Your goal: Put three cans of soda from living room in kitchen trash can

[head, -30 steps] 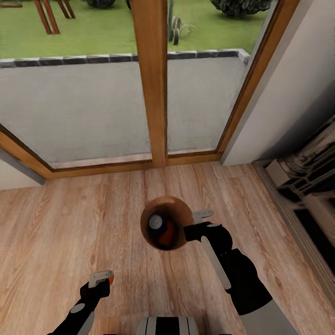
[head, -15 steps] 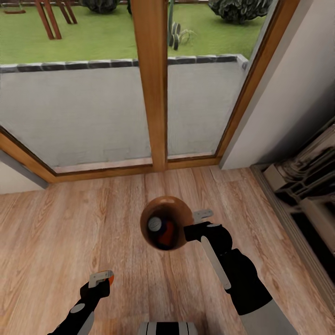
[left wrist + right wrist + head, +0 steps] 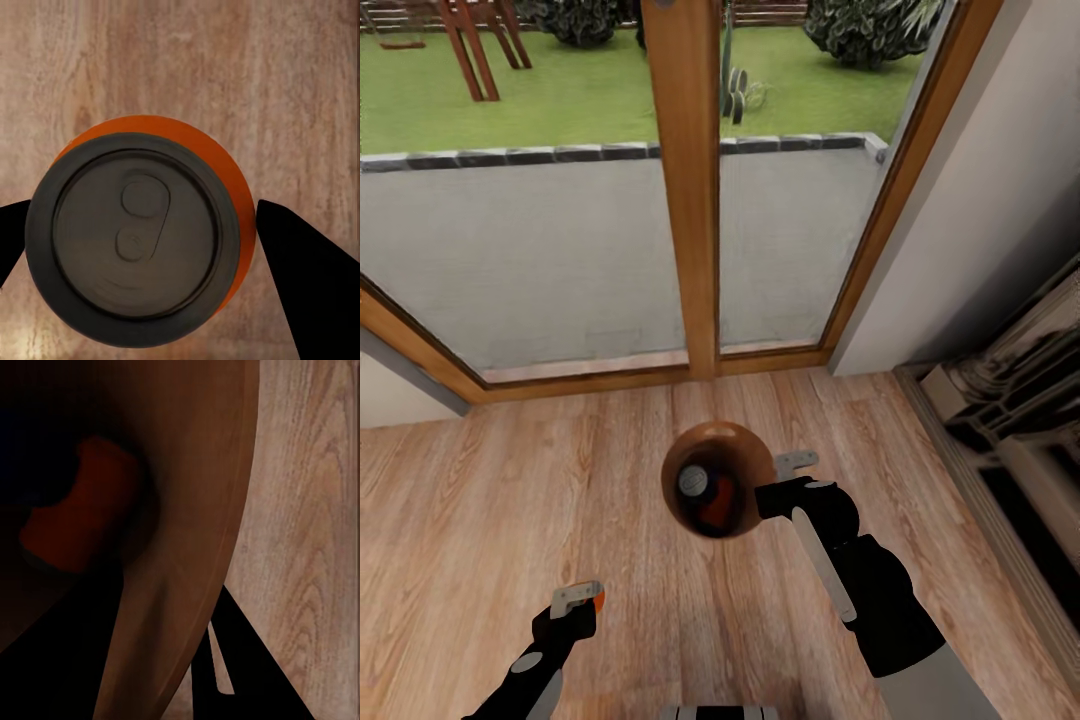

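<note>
In the head view my right gripper [image 3: 774, 481] is shut on the right rim of the trash can [image 3: 732, 446], holding it above the pale wood floor. Its brown inside faces the camera. A dark blue soda can with a silver top [image 3: 693, 482] and an orange can [image 3: 719, 503] lie inside it. The right wrist view looks along the bin's brown inner wall [image 3: 191, 502] at the orange can [image 3: 75, 514] deep inside. Lower left, my left gripper [image 3: 582, 604] is shut on the third, orange can [image 3: 599, 600]. Its dark lid [image 3: 135, 240] sits between the two black fingers [image 3: 304, 281].
Wood-framed glass doors [image 3: 685, 190] stand straight ahead, with a grey terrace and lawn beyond. An off-white wall [image 3: 970, 200] closes the right side, and a dark cabinet structure [image 3: 1020, 420] lines the right edge. Pale wood floor [image 3: 510, 500] stretches left of the bin.
The whole head view has shifted slightly, so the camera moved. Both arms keep their pose, with the bin and the orange can still held.
</note>
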### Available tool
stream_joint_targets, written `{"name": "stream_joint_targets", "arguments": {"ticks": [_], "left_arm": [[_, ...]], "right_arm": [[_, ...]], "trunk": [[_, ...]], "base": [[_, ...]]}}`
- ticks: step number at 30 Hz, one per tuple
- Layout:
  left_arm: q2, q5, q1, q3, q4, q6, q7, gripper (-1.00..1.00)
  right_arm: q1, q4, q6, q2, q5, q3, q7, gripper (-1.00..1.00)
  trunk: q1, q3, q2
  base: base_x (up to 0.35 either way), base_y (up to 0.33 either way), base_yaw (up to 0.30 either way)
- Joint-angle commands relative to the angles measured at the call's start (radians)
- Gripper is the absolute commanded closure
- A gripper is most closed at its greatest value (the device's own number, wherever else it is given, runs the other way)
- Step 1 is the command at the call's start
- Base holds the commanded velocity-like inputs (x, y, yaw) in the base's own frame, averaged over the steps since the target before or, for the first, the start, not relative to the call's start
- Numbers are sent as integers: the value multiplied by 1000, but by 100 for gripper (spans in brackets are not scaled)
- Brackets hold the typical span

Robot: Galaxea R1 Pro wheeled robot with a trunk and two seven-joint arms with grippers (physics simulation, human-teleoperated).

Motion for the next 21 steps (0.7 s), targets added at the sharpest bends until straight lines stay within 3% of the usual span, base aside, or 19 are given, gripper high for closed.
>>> {"name": "stream_joint_targets", "arguments": {"ticks": [1,21], "left_arm": [[0,0,0,0,0,0,0,100],[0,0,0,0,0,0,0,100]], "right_arm": [[0,0,-3,0,-16,0,0,100],[0,0,-3,0,-15,2,0,100]], "trunk": [[-4,5,7],[-81,78,147]], "base": [[0,0,0],[0,0,0]]}}
